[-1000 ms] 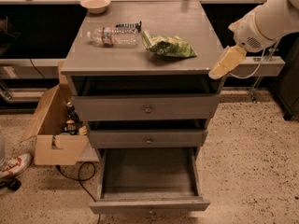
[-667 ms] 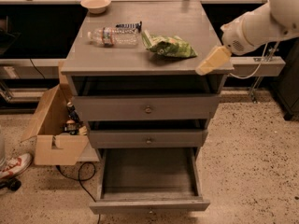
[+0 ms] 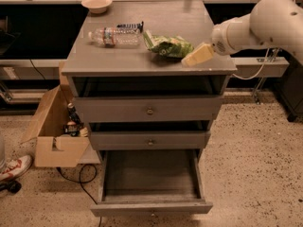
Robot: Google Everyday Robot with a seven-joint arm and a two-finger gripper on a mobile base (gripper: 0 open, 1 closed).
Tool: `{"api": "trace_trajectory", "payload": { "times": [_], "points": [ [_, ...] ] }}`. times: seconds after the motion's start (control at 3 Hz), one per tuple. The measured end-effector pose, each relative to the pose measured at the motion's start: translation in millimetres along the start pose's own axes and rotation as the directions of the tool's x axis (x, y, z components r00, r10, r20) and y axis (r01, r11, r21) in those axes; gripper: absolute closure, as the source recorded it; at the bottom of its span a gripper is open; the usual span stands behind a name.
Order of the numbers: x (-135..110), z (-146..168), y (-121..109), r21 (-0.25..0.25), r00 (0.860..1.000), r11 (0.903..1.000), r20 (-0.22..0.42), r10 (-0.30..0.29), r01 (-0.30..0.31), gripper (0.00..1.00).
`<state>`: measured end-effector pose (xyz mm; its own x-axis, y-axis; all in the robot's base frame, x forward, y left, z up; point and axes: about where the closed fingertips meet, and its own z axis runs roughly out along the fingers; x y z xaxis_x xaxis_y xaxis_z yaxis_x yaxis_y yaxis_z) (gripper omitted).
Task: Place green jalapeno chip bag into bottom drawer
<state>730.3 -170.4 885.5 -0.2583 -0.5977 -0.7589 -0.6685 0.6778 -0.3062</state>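
Note:
The green jalapeno chip bag (image 3: 168, 46) lies crumpled on top of the grey drawer cabinet (image 3: 189, 22), right of its middle. My gripper (image 3: 197, 55) with pale yellow fingers hovers just right of the bag, near the cabinet's front right edge, on the white arm (image 3: 258, 22) reaching in from the right. The bottom drawer (image 3: 150, 179) is pulled out and open, its inside bare. The two shallower drawers above it are partly pulled out.
A clear water bottle (image 3: 113, 36) lies left of the bag, a small dark wrapper (image 3: 130, 26) behind it, a pale bowl (image 3: 96, 4) at the back left. An open cardboard box (image 3: 54, 131) with items stands left of the cabinet. A shoe (image 3: 14, 168) and a cable lie on the floor.
My gripper has moved left and slightly down over the cabinet top, from beyond its right edge to right beside the chip bag. The bag and drawer have not moved.

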Motion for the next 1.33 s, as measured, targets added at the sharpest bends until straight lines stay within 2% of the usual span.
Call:
{"api": "trace_trajectory", "payload": {
  "times": [0.33, 0.67, 1.0, 1.33],
  "points": [
    [-19.3, 40.8, 4.1, -0.036, 0.998, 0.9988, 0.058, 0.037, -0.035, 0.00],
    [-28.8, 60.6, 7.9, -0.064, 0.995, 0.9968, 0.080, 0.053, -0.048, 0.00],
    [-37.5, 81.3, 17.1, -0.102, 0.994, 0.9934, 0.086, 0.062, -0.053, 0.19],
    [-42.2, 93.7, 30.4, -0.149, 0.991, 0.9867, 0.104, 0.082, -0.066, 0.50]
  ]
}}
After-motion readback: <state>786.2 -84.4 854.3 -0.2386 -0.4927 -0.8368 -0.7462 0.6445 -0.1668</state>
